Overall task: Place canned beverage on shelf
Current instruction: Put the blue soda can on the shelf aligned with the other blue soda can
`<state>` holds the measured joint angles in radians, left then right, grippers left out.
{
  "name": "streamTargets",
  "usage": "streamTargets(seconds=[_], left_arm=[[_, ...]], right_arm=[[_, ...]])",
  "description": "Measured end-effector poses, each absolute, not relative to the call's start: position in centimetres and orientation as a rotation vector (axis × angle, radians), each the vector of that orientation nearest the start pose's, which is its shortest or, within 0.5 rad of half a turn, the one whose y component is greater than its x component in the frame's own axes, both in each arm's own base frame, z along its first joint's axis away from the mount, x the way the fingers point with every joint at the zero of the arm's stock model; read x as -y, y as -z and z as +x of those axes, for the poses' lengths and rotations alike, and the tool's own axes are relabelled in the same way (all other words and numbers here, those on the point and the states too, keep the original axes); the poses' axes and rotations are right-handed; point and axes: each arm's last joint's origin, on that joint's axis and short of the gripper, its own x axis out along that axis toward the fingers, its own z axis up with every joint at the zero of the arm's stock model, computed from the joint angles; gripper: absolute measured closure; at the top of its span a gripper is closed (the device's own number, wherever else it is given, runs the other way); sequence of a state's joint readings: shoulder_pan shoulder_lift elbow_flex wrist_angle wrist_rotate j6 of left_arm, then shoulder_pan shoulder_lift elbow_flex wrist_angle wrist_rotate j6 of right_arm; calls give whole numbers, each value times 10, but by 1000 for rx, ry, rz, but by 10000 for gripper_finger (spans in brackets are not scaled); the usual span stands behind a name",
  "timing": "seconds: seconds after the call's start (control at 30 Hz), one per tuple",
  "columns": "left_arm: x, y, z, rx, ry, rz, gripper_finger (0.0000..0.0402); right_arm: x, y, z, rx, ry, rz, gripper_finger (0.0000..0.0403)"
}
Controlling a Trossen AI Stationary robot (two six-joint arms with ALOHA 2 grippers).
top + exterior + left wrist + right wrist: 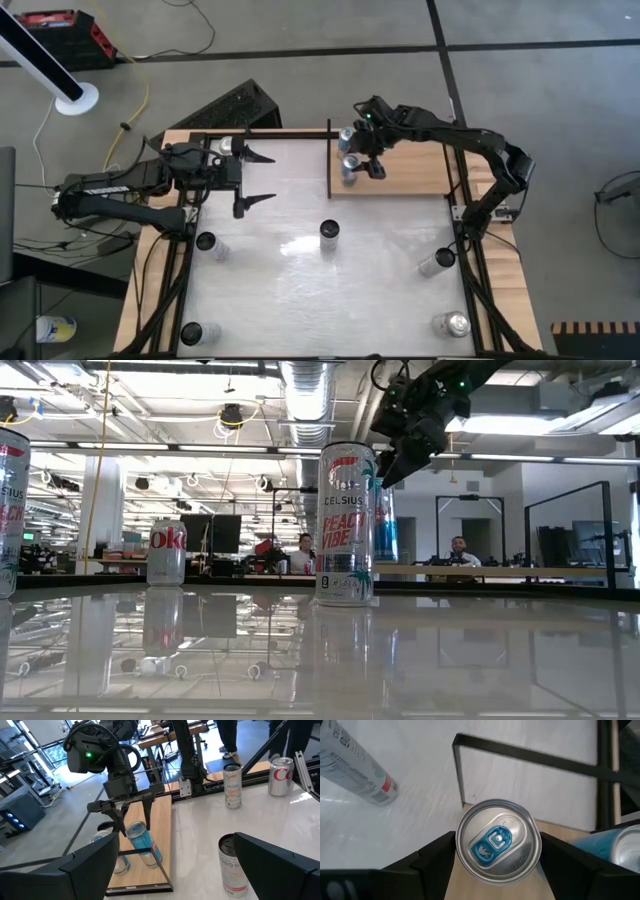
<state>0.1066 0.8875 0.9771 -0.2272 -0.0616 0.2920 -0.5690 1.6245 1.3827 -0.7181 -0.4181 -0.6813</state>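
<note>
The shelf (400, 172), a tan wood panel with black rails, lies at the table's far right. Two blue cans stand at its left end. My right gripper (364, 158) comes down over the nearer blue can (350, 172) and is shut on it; this also shows in the left wrist view (140, 840). The second blue can (347, 135) stands just beyond it, base on the wood. My left gripper (270, 178) is open and empty over the table's far left, its fingers pointing toward the shelf. My right gripper pinches the blue can's upper wall just under the rim (462, 847) between its two fingers, one on each side. The fingers (148, 815) come from above, pointing down. The can stands upright with its base on the shelf's wood, close to the left rail (457, 770).
A Celsius can (329, 232) stands at mid table. More cans stand at the near left (207, 242) (190, 332), the near right (437, 262) (452, 323), and by my left gripper (225, 145). The shelf's right part is bare wood.
</note>
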Motion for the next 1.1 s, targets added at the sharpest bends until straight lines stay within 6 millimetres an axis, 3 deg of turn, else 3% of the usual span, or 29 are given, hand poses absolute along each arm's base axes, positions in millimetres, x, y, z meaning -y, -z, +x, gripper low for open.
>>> streamTargets(seconds=[1.1], left_arm=[[-21, -375, 186, -172, -143, 260, 27]], right_arm=[[172, -289, 294, -850, -142, -166, 106]])
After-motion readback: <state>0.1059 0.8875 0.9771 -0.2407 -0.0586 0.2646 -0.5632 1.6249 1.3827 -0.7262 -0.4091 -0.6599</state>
